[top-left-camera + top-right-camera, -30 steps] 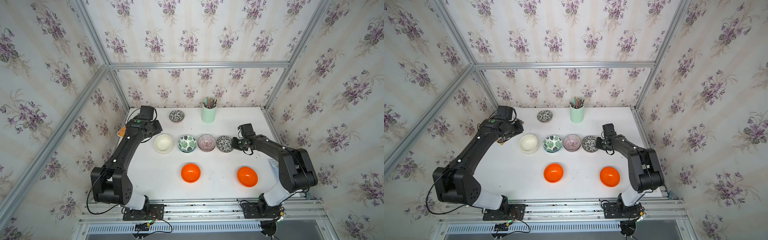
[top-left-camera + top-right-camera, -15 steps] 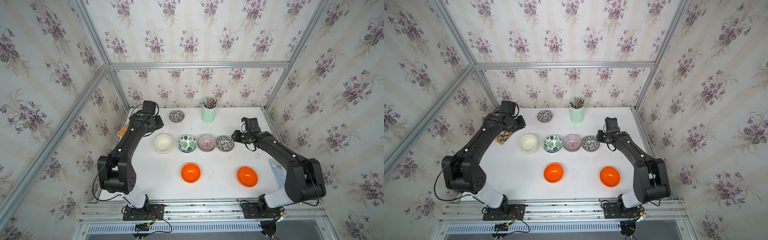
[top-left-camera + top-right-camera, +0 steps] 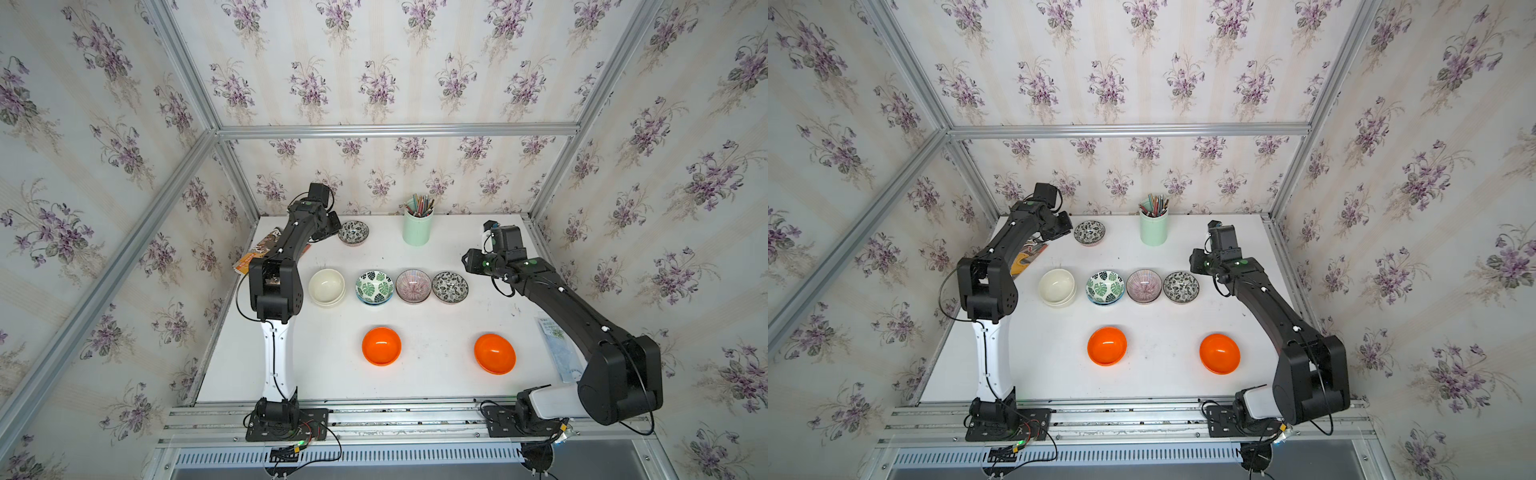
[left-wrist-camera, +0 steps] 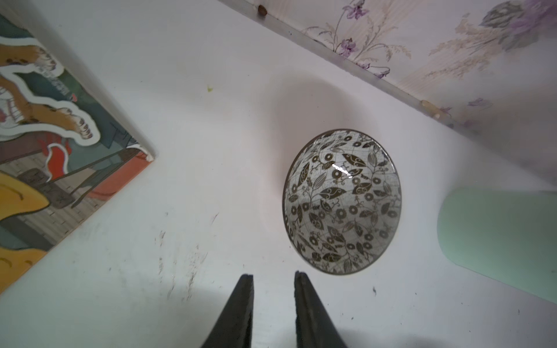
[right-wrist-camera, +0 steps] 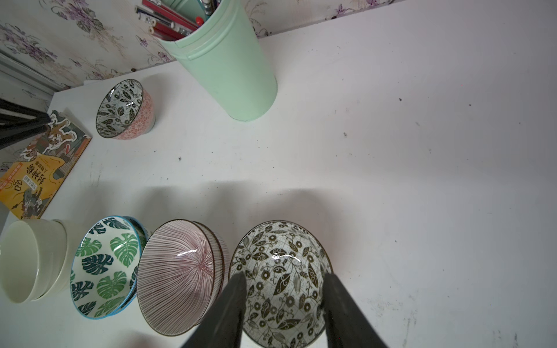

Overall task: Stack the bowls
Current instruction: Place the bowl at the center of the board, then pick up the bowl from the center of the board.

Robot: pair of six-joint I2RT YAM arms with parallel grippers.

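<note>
1. Read the white table (image 3: 436,386) as your dial in both top views: twelve at the back wall, six at the near edge.
2. Your book (image 3: 258,252) lies flat at ten o'clock by the table edge, partly hidden under the left arm (image 3: 275,286).
3. The mint-green pencil cup (image 3: 417,232) stands upright at twelve, near the back wall, with pencils in it.
4. A row of bowls crosses the middle from nine toward three, rims close side by side. It starts with the cream-white pair (image 3: 326,286), then the leaf pair (image 3: 374,286) and the striped pair (image 3: 413,286). Each pair is nested, as your right wrist view shows. The row ends with the single row floral bowl (image 3: 450,286).
5. The two orange bowls sit upright and well apart: the seven-o'clock orange bowl (image 3: 381,345) and the five-o'clock orange bowl (image 3: 494,353).
6. The back floral bowl (image 3: 353,232) stands alone at eleven. Its outside is pink-patterned in the right wrist view.
7. Your right gripper (image 5: 284,275) sits at two o'clock of the row floral bowl and apart from it. Its fingers are partly open and empty, and in the wrist view they frame that bowl without clasping it.
8. Your left gripper (image 4: 273,274) sits at nine o'clock of the back floral bowl, just beside it and not touching. Its fingers are slightly parted, with nothing between them.
</note>
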